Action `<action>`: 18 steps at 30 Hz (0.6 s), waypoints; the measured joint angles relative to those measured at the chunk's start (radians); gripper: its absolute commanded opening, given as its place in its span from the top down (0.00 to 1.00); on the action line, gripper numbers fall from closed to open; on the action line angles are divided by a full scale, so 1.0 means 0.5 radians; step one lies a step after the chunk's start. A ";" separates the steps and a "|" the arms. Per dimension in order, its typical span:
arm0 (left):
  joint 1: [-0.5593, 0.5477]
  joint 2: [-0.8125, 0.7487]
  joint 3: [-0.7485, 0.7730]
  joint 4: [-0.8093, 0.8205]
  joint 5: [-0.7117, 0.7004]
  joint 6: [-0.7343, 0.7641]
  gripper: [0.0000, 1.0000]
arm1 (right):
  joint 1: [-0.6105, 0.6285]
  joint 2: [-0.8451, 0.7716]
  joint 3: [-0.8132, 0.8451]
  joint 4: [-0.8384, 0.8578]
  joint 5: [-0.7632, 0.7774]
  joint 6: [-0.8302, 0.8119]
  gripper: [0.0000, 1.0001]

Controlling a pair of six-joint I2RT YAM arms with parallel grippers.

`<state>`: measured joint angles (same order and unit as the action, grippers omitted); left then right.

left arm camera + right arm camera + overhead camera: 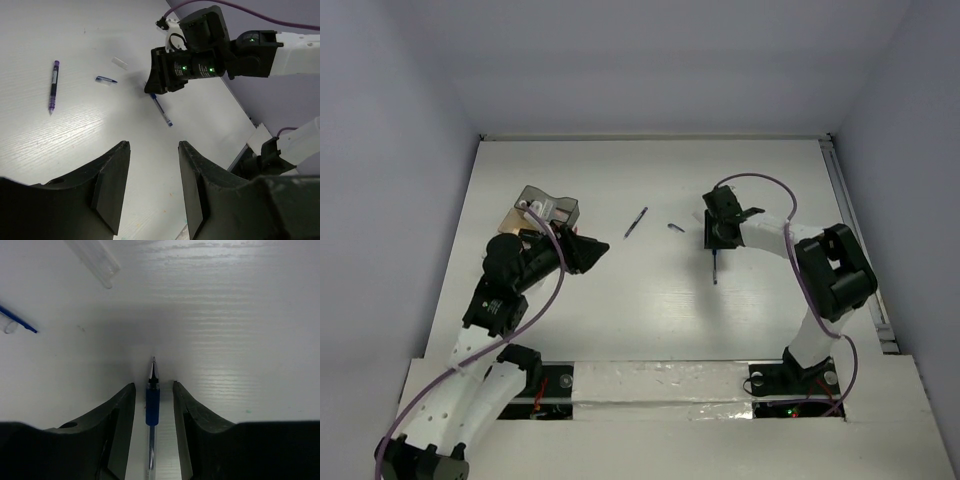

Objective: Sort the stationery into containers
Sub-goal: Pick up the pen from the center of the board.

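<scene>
Blue at its grip, the pen lies flat on the white table, lengthwise in the gap of my right gripper, tip pointing ahead; my fingers stand apart on either side, neither pressing it, so nothing is grasped yet; I straddle it, I judge, to pinch across the barrel; my left gripper hangs spread and empty near the containers, well apart from the pen.

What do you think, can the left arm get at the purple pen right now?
Probably yes. The purple pen lies alone on the table just ahead of the left gripper, whose jaws stand open and empty. The right gripper is off to the side, straddling the blue pen.
</scene>
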<state>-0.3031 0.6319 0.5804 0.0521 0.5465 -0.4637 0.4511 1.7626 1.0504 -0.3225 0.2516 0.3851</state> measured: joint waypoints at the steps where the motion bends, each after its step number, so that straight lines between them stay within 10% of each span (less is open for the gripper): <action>1: -0.014 -0.005 0.000 0.001 0.002 0.008 0.60 | 0.000 0.004 0.004 -0.002 0.008 0.005 0.61; 9: -0.037 -0.012 0.000 0.010 0.002 0.021 0.61 | 0.000 0.006 0.003 -0.014 0.024 0.030 0.99; 18: -0.037 0.159 -0.001 0.143 0.170 -0.028 0.61 | 0.027 -0.372 -0.207 0.031 -0.049 0.024 1.00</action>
<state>-0.3218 0.7113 0.5800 0.1238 0.6315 -0.4778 0.4648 1.5768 0.9470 -0.3069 0.2272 0.3973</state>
